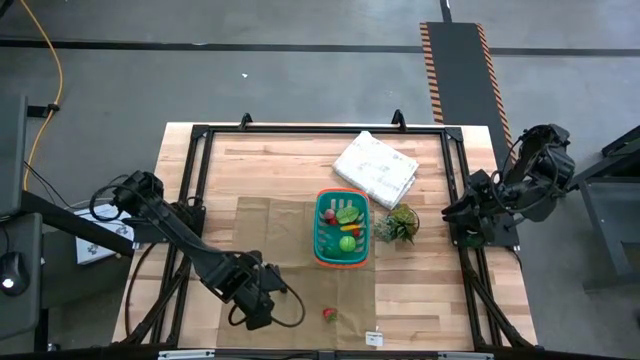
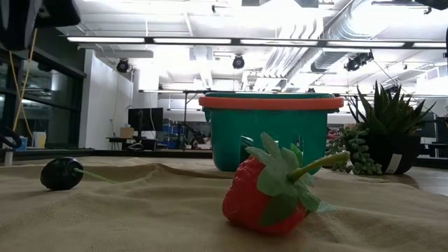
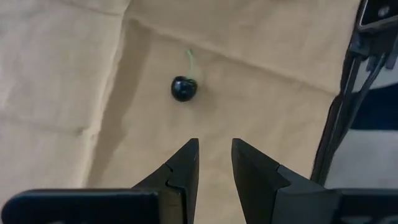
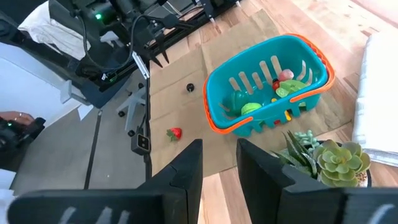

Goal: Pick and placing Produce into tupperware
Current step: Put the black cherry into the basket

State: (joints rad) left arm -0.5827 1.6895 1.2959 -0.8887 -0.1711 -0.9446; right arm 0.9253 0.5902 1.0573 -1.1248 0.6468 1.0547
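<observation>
Left gripper (image 3: pixel 214 165) hovers over dark cherry (image 3: pixel 184 88), fingers slightly apart, empty, lined up for pickup. Strawberry (image 1: pixel 328 314) waits outside basket (image 1: pixel 322 250). Right gripper (image 4: pixel 219 163) parked aside, narrowly parted, empty.

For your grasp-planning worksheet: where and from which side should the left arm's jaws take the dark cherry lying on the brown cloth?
Grip the cherry across its round body, coming straight down from above. It lies loose on the cloth, its thin green stem flat and too slender to hold. The left gripper is open, short of it.

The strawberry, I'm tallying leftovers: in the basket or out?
Out: the strawberry lies on the brown cloth, apart from the basket.
</observation>
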